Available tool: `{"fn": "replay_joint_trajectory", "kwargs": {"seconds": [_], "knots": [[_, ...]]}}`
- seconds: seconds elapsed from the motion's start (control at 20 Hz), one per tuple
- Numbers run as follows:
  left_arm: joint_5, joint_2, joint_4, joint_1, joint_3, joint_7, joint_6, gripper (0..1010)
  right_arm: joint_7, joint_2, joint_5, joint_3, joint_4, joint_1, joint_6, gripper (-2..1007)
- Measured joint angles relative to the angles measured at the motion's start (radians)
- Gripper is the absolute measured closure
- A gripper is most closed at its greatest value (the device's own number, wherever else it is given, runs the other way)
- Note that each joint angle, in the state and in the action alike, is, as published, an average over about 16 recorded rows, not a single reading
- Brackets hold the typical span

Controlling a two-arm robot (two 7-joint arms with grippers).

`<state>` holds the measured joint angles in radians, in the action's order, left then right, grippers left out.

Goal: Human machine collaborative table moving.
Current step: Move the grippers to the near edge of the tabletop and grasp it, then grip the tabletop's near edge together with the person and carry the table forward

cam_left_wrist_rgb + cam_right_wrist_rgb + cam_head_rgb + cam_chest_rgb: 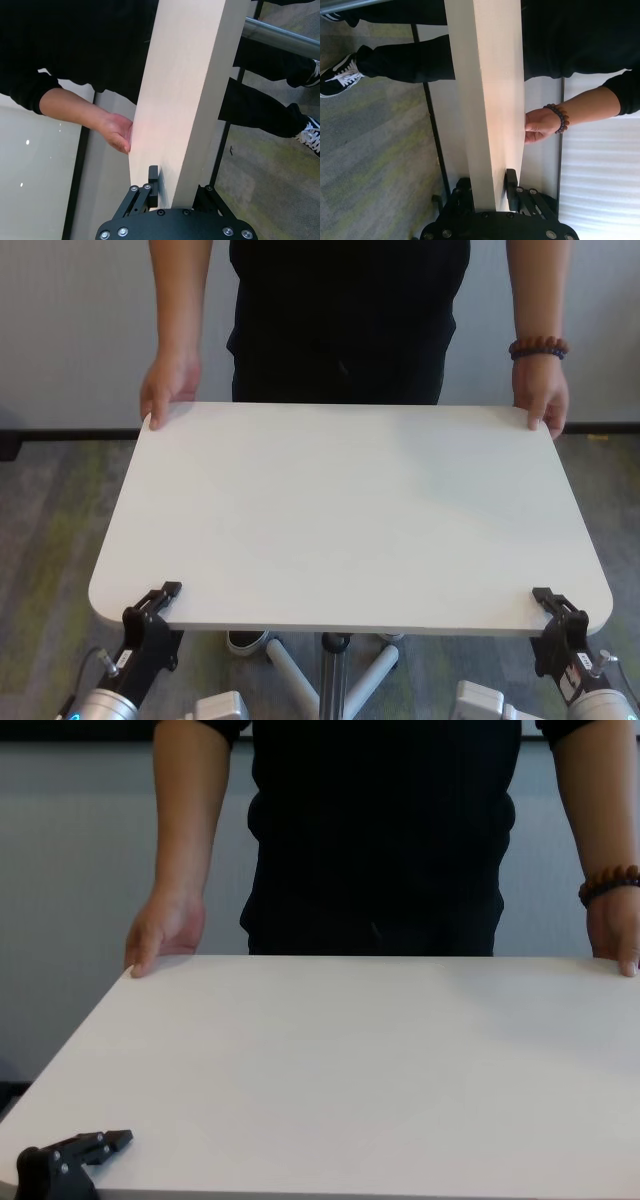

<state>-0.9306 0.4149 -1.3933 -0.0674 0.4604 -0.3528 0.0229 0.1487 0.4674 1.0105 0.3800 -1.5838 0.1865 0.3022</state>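
I have the large plain white rectangular tabletop (350, 515) with its rounded corners and thin edge clamped at both of its near corners. My left gripper (160, 602), black and two-fingered with visible screws, is closed over the tabletop's near left corner, one finger lying on the top face and the other underneath, as the left wrist view shows. My right gripper (553, 607) is closed the same way on the near right corner. Across the tabletop from me stands the person in a black short-sleeved shirt and dark trousers (345, 315), with one hand (168, 385) on the far left corner and the other hand (543, 395), the one wearing a brown beaded bracelet (538, 347), on the far right corner. Below the tabletop's near edge I can see the slim grey metal centre post (333, 675) with its splayed feet. I judge this board stiff, so it should not sag between us, but smooth and probably slippery under my narrow fingers. With the post and base hanging beneath, I expect real weight. The corners look like the right hold, since they are well apart and give leverage against tilting. My grip covers little of the edge, so I should move level and in step with the person, or the tabletop could twist free.
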Motion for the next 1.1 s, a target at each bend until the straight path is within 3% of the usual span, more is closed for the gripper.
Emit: {"fn": "replay_joint_trajectory", "kwargs": {"seconds": [0.3, 1.1], "knots": [[0.0, 0.0, 0.0, 0.0, 0.0, 0.0, 0.0, 717, 0.0, 0.0, 0.0, 0.0, 0.0, 0.0, 0.0, 739], [0.0, 0.0, 0.0, 0.0, 0.0, 0.0, 0.0, 718, -0.001, 0.0, -0.001, 0.0, 0.0, 0.0, 0.0, 739]]}}
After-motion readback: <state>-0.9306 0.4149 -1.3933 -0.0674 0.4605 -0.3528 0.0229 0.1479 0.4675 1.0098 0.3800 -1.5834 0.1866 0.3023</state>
